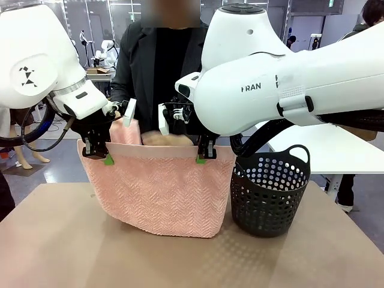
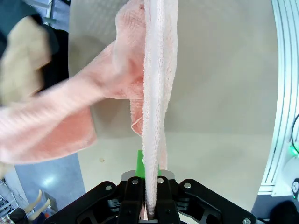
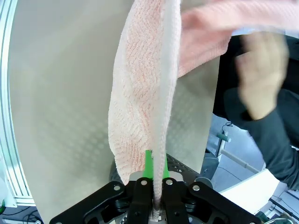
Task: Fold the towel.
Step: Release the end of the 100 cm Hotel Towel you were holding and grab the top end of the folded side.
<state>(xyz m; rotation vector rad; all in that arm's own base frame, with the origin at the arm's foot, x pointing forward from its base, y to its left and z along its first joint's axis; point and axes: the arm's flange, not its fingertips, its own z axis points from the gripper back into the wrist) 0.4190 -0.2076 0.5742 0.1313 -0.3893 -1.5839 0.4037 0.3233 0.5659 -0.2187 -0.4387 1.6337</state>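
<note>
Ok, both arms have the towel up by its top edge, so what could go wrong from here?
1. The left fingers and right fingers pinch only the top hem of the towel. A tug from the person's hand at the far layer might pull it free.
2. The towel's right edge hangs right beside the black perforated basket and could snag or drag it.
3. That hand is close behind the fingers, so contact seems possible.

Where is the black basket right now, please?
In the front view, the basket stands on the table at the robot's right, just beside the right edge of the hanging towel.
</note>
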